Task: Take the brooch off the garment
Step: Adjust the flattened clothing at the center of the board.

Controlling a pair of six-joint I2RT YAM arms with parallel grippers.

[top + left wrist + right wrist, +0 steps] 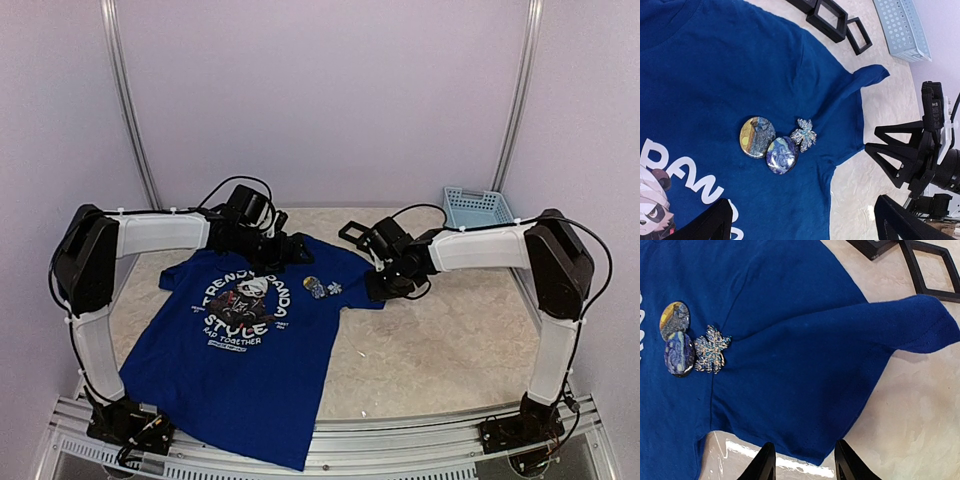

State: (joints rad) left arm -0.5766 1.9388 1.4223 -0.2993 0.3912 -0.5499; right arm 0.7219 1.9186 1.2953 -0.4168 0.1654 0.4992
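We judge nothing is done yet: the brooch (711,349) sits on the garment (250,345) beside two round badges (676,339). The left tool (802,222) is wide open, the right tool (805,460) half open, both empty.

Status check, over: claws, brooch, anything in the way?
Left claw open, over shirt. Right claw open at sleeve hem, empty. Brooch on shirt, untouched, beside two round badges. Nothing covering it.

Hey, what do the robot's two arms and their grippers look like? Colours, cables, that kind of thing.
The two arms match. The left arm and right arm each have smooth white links joined by bulky black joint housings, with thin black cables looping along them. The left gripper and right gripper are all black, with angular, tapering fingers.
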